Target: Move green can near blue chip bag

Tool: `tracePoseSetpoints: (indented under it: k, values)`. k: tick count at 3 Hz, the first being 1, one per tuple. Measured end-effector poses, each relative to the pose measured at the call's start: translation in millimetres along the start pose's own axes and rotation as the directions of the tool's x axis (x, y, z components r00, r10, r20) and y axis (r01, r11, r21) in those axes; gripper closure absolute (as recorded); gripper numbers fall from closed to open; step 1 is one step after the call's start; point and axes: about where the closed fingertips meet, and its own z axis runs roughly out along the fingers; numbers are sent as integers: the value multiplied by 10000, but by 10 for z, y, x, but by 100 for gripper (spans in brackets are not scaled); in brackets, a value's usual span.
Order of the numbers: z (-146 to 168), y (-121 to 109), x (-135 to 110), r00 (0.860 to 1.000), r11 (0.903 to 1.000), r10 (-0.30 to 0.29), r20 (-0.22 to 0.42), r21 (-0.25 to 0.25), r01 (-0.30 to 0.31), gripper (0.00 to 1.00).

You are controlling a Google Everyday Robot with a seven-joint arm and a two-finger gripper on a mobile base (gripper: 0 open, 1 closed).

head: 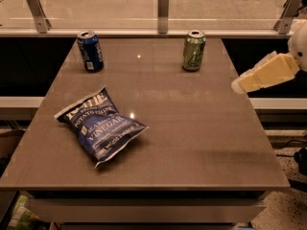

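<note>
Camera view looks down on a smooth, grey-brown rectangular worktop (192,128) with a faint sheen and straight, square-cut edges.

The blue chip bag (101,126), a crinkled dark blue foil pouch with white lettering, lies flat on the worktop's left half. Its long axis runs on a slant from far left to near right, and one corner points toward the front edge.

The green can (194,51), a small pale green metal cylinder with a silver top and pull tab, stands upright beyond the bag and off to its right, well apart from it. It is close to the worktop's far edge, with its long axis vertical and its top facing up. A dark blue metal drink can (90,51) also stands upright, beyond the bag and slightly left of it, in line with the green can along the far edge.

Bare surface lies open all around the bag: between it and both cans, to its right, and along the front edge.

The gripper (244,83), a pale cream, blocky wedge, hangs far right of the bag at the worktop's right edge. Its tip points inward and it touches nothing. Whether it is spread or closed cannot be told.

Beyond the cans, a pale ledge carries angled grey metal brackets (163,4).
</note>
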Motion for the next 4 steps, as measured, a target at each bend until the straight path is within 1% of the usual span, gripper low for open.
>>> tracePoseSetpoints:
  k: [1, 2, 3, 4]
  values:
    - [206, -72, 23, 9913, 9924, 1070, 768, 530, -1113, 0]
    - [205, -70, 17, 9910, 9922, 1079, 790, 544, -1124, 0]
    - [286, -99, -15, 9824, 9865, 1451, 1175, 591, -1528, 0]
    - [416, -110, -38, 9640, 9753, 1981, 1774, 621, -2118, 0]
